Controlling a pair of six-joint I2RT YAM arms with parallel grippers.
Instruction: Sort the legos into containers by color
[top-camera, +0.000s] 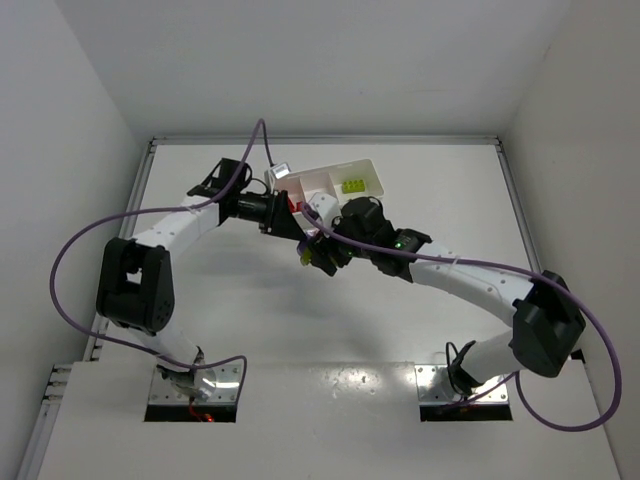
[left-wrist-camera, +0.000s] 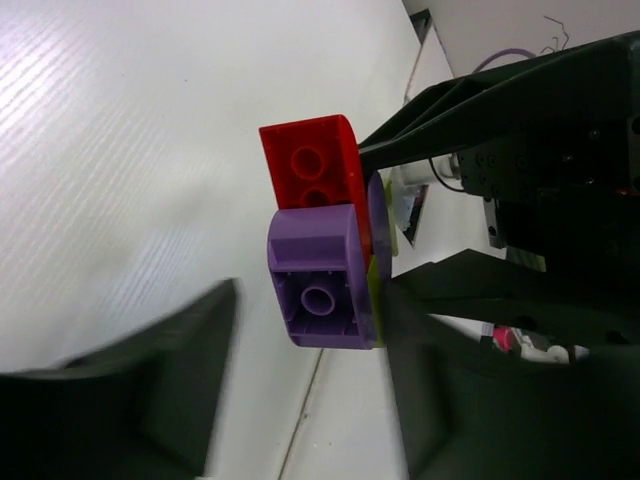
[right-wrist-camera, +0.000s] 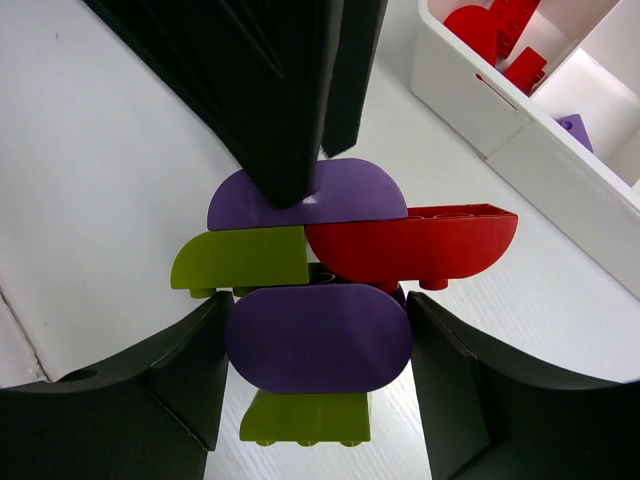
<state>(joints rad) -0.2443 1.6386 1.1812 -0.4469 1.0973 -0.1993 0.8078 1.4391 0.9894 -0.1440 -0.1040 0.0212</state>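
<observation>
A clump of legos stuck together hangs above the table between both grippers (top-camera: 312, 248). In the right wrist view it shows a purple oval brick (right-wrist-camera: 318, 337), a second purple brick (right-wrist-camera: 350, 190), two lime green bricks (right-wrist-camera: 240, 258) and a red brick (right-wrist-camera: 415, 243). My right gripper (right-wrist-camera: 320, 345) is shut on the purple oval. My left gripper (left-wrist-camera: 312, 295) straddles the purple brick (left-wrist-camera: 318, 290) under the red one (left-wrist-camera: 312, 162); one finger touches it and a gap shows at the other. The white tray (top-camera: 375, 168) lies just behind.
The tray's compartments hold red legos (right-wrist-camera: 490, 30), a purple lego (right-wrist-camera: 572, 125) and lime green legos (top-camera: 352, 185). The tray wall (right-wrist-camera: 470, 90) is close to the clump. Purple cables loop over both arms. White walls enclose the table at the back and sides.
</observation>
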